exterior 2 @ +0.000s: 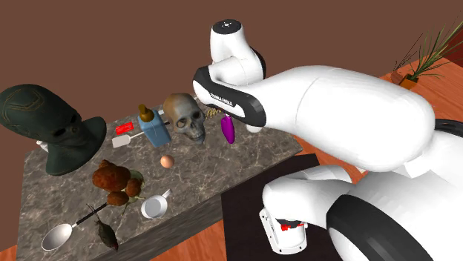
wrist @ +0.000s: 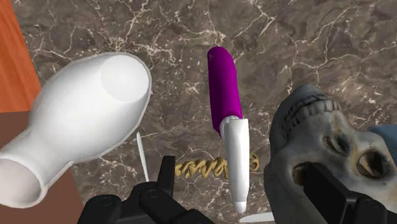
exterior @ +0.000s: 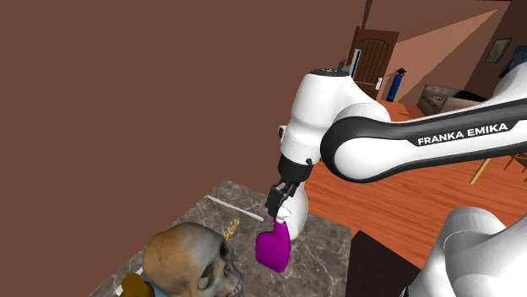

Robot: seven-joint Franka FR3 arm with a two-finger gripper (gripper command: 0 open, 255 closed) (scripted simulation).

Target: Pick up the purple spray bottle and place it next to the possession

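Your dark veined marble bench (exterior 2: 200, 174) is carrying a weathered grey-brown skull (exterior 2: 185, 117). Your black pincer (wrist: 240, 167) is hanging open, fingers flanking, not touching, the white-nozzled purple spray bottle (wrist: 222, 83) sitting just beside that skull.

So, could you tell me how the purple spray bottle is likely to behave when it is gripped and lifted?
Likely rigid: the purple spray bottle has a smooth moulded shape. Probably apt to tip, as its body looks broad in the shoulder view but thin in the wrist view, under a tall white spray head. Its smooth sides may slip.
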